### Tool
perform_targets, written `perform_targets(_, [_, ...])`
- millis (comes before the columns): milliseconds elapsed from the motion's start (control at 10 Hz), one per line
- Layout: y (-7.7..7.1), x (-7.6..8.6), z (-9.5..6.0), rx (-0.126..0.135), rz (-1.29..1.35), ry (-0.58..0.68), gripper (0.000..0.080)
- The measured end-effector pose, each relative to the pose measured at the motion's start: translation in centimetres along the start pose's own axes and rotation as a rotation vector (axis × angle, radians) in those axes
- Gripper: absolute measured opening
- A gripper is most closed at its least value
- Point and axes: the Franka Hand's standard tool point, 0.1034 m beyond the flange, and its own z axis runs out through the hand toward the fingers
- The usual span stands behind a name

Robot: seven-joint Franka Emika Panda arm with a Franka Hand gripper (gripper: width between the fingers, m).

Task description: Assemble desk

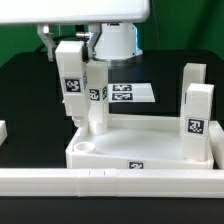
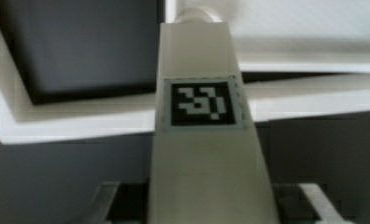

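Observation:
The white desk tabletop (image 1: 140,143) lies rim up near the front of the exterior view, with an open round socket (image 1: 86,148) at its near left corner. My gripper (image 1: 68,42) is shut on a tagged white leg (image 1: 71,82) and holds it slightly tilted above the tabletop's left end. A second leg (image 1: 97,95) stands right beside it. Two more legs (image 1: 197,120) (image 1: 192,80) stand upright at the tabletop's right end. In the wrist view the held leg (image 2: 205,105) runs out from my gripper (image 2: 208,205) over the tabletop's rim (image 2: 84,115).
The marker board (image 1: 128,93) lies flat behind the tabletop. A long white border rail (image 1: 110,182) runs along the front edge. A small white piece (image 1: 3,130) sits at the exterior view's left edge. The table surface is black.

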Motion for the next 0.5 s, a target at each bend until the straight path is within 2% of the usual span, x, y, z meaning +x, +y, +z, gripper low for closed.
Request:
perform_targets(100, [0.35,0.42,-0.11,-0.011,0.001,0.041,0.029])
perform_targets(200, [0.81,0.66,-0.15,-0.042,-0.011,0.134,0.029])
perform_targets(300, [0.96,0.45,-0.02,-0.061,-0.016,0.185,0.029])
perform_targets(400, [0.74,0.37,0.12,-0.073,-0.02,0.227,0.029])
perform_targets(500, [0.3,0.35,0.35,-0.065,-0.021,0.212,0.029])
